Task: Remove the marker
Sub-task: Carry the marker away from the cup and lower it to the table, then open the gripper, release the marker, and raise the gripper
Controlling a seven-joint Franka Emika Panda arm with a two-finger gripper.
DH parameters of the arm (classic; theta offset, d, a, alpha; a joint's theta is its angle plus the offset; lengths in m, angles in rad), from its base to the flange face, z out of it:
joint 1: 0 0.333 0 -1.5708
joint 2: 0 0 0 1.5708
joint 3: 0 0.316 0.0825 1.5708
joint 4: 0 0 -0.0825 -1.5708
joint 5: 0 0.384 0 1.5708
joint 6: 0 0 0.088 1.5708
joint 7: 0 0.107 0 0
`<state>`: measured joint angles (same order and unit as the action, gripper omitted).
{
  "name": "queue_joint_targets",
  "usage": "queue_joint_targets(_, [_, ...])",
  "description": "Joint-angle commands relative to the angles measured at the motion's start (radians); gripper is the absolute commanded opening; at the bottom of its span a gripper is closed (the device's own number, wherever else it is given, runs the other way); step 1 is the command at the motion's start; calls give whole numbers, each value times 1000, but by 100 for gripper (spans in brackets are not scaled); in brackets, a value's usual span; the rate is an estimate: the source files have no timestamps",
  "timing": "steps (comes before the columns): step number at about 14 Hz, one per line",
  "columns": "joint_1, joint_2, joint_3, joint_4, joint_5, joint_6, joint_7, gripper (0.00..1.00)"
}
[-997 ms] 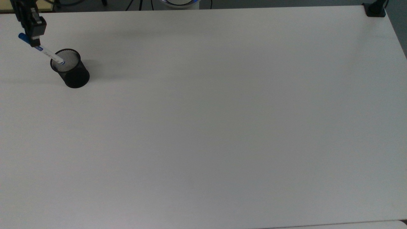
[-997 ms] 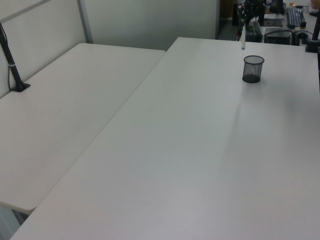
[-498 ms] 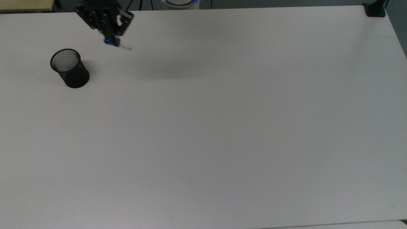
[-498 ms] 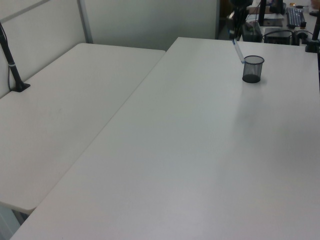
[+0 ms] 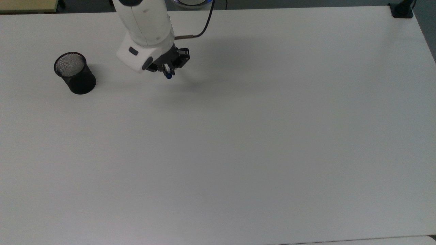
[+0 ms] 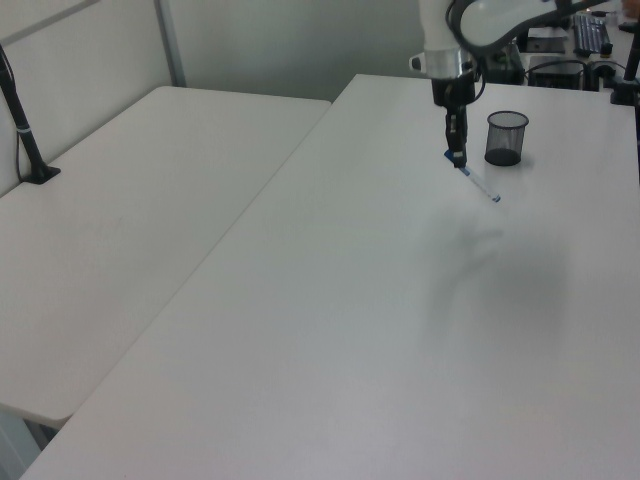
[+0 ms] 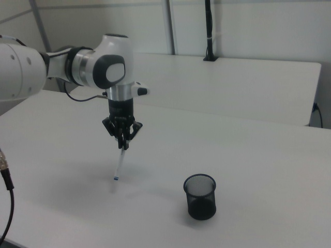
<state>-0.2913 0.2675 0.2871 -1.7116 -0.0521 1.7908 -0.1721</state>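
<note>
Above the tabletop, to the top view's right of the black mesh cup, the pincer hangs and pinches the marker near its blue cap. The marker is in the air, tilted, with its white barrel going down from the fingers and its blue end tip low over the tabletop; whether the tip touches the surface I cannot tell. In the right view the marker slopes down toward the right view's left below the pincer, well apart from the cup.

One second ago the marker's lower end was over the mouth of the cup, and the pincer was at the top view's far left edge. Half a second ago the pincer was already past the cup, near the far edge of the tabletop. Now it has come farther toward the top view's right and nearer to the camera, and the white arm shows above it. The cup stands upright at the same place as before, in the left view just beside the pincer.
</note>
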Motion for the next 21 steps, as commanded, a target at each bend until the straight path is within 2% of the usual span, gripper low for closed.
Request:
queue_joint_targets(1, [30,44,-9,-84,-15,189,52,0])
queue_joint_targets(3, [38,90,-9,-138,-108,326,139,0])
queue_joint_targets(6, [44,137,-9,-141,-135,399,218,1])
queue_joint_targets(8, [44,144,-9,-140,-135,406,246,33])
queue_joint_targets(9, [40,134,-9,-134,-130,395,258,65])
queue_joint_targets(10, [38,113,-9,-131,-130,391,269,78])
queue_joint_targets(11, [37,84,-9,-122,-130,333,273,100])
queue_joint_targets(13, [37,47,-9,-67,-127,222,298,100])
queue_joint_targets(17, [34,-91,-20,53,-120,40,359,100])
queue_joint_targets(19, [34,-178,-55,69,-94,-11,359,100])
queue_joint_targets(21, [47,-247,-112,107,-7,-109,359,100])
